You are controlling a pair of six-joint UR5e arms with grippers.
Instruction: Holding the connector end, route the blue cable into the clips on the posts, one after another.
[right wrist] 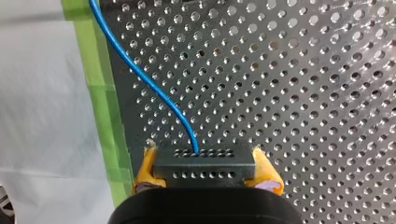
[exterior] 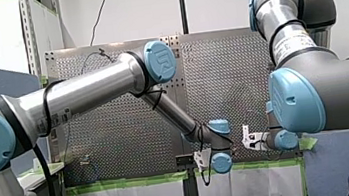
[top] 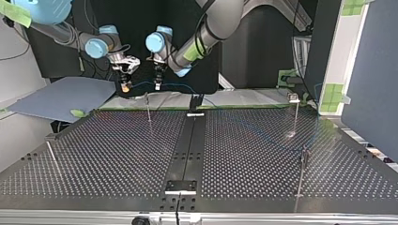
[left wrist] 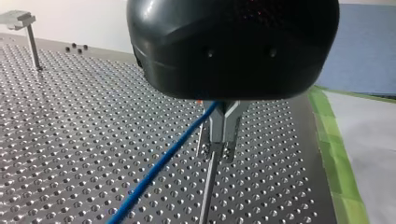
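My right gripper [right wrist: 204, 159] clamps the black rectangular hole-rowed connector [right wrist: 204, 170] crosswise between yellow pads [right wrist: 148, 168]. Its thin blue cable [right wrist: 140, 76] curves ahead over the perforated metal surface [right wrist: 303, 93], and my left gripper [left wrist: 223, 128] pinches it.

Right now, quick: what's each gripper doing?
Left gripper: fingers shut on the blue cable.
Right gripper: fingers shut on the connector.
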